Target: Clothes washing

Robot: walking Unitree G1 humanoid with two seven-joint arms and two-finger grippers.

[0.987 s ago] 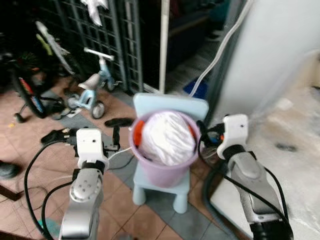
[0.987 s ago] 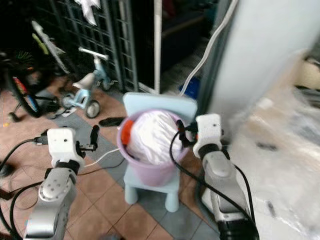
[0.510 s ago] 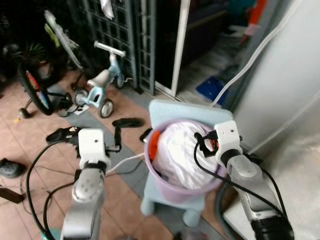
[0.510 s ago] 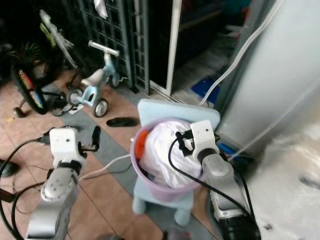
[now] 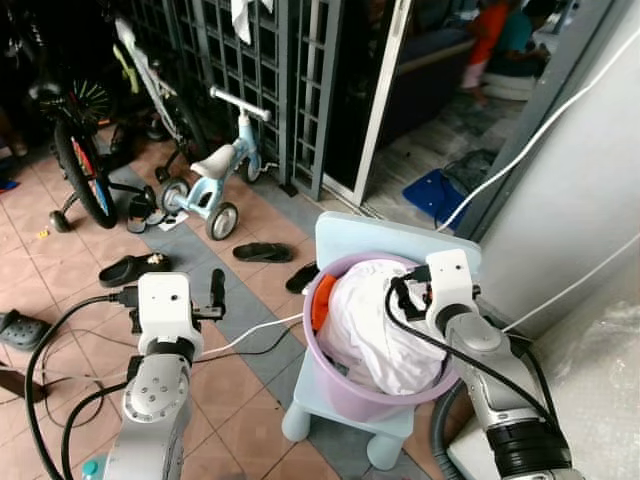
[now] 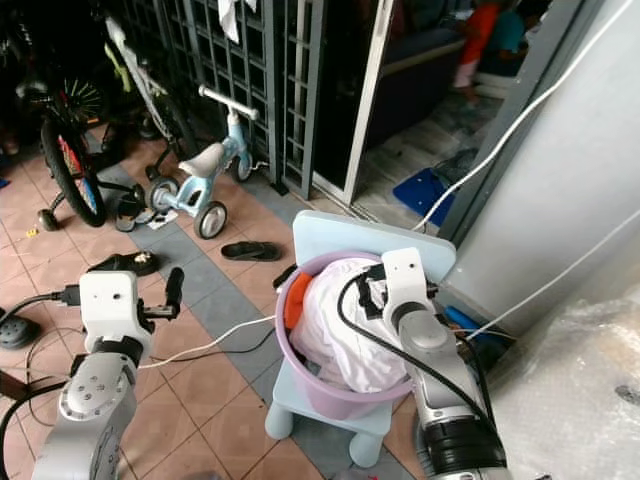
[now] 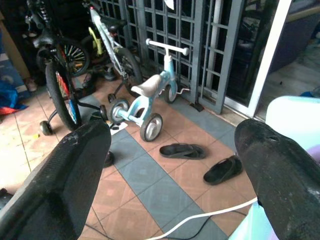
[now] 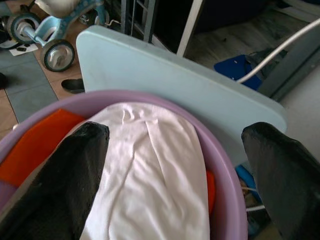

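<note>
A purple laundry basket [image 5: 335, 385] stands on a pale blue child's chair [image 5: 390, 240]. A bundled white garment [image 5: 375, 325] fills it, with an orange cloth [image 5: 322, 298] tucked at its left side. My right gripper [image 8: 175, 132] is open and hangs over the basket, its fingers spread on either side of the white garment [image 8: 150, 185]. The left gripper [image 7: 172, 132] is open too and holds nothing. It floats above the tiled floor to the left of the basket, one finger [image 5: 217, 290] pointing up.
A blue tricycle [image 5: 215, 175] and a bicycle [image 5: 80, 150] stand by the metal grille [image 5: 250, 70]. Black slippers [image 5: 262, 252] and a white cable [image 5: 250, 335] lie on the floor. A grey wall [image 5: 590, 200] and plastic-wrapped bulk [image 5: 600, 400] close the right. A person [image 5: 490, 40] sits far back.
The camera has swung and tilted up. My right gripper has moved from beside the basket's right rim to over the white garment. The left gripper keeps its pose.
</note>
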